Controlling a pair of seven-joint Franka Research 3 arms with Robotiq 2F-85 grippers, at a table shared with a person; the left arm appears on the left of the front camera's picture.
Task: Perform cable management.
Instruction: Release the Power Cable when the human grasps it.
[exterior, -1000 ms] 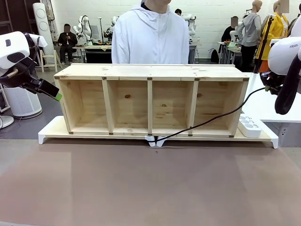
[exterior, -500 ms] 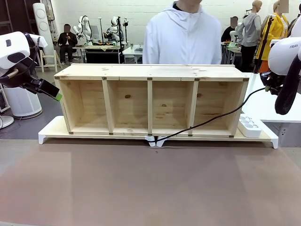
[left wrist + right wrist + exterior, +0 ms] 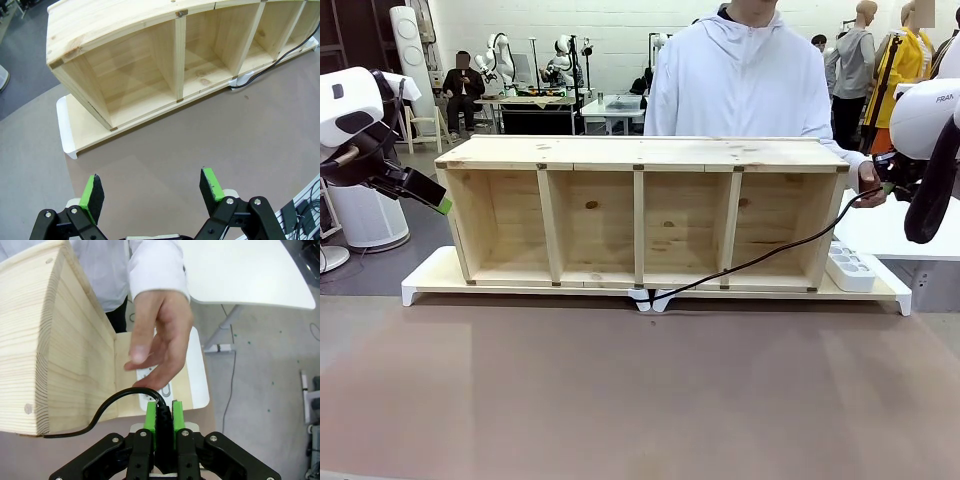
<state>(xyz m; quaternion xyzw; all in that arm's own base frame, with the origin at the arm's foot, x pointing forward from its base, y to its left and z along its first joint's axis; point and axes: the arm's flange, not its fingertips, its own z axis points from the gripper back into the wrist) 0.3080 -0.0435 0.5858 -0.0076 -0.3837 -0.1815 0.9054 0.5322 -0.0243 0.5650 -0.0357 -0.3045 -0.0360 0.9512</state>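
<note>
The left gripper [image 3: 152,189] is held spread and empty beside the shelf [image 3: 640,215]. The cable [image 3: 760,258] is run from the clip [image 3: 650,298] to the right gripper [image 3: 163,421], where its plug is pinched. The person's hand [image 3: 160,335] could be bumped, or the plug tugged loose. That hand's closeness is made plain in the right wrist view.

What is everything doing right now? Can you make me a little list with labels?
right gripper: shut on the cable end
left gripper: open, holding nothing, above the table
person's hand: reaching toward the held cable end
cable path: from the right gripper down past the wooden shelf front
power strip: white, right of the shelf
</note>
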